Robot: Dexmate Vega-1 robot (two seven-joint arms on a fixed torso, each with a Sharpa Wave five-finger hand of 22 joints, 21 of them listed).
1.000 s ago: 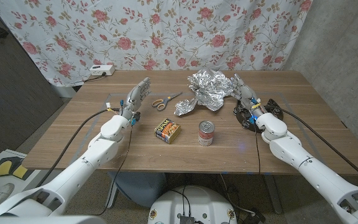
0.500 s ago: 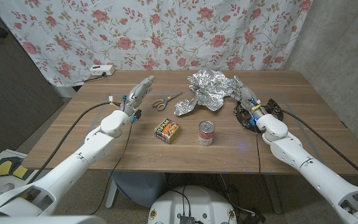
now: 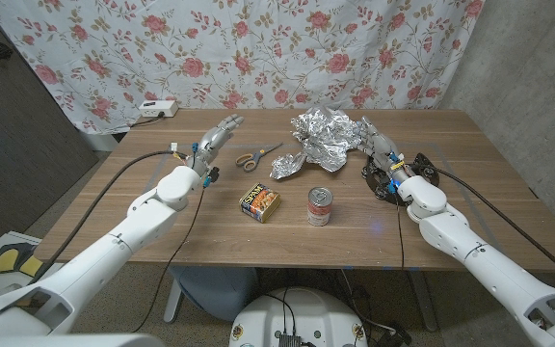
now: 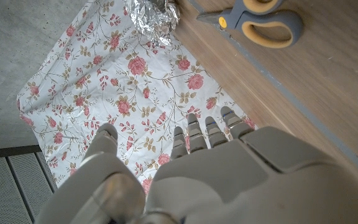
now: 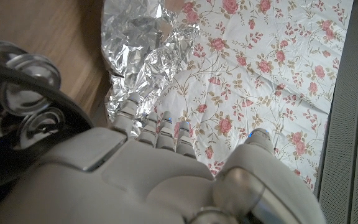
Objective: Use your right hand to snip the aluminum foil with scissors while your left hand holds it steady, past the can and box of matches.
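— What has moved in the last second?

— Your left hand [image 3: 215,138]. You have carried it away from the near side of the table [image 3: 143,224], up and toward the far edge, and its forearm now reaches further out over the wood.

— And the fingers?

— They were apart before and they are apart now, holding nothing; only their place has changed. Their tips have come further toward the flowered curtain [image 3: 114,58].

— Is it any closer to the scissors [image 3: 255,156]?

— Slightly further along beside them, but you are still apart from them, not touching.
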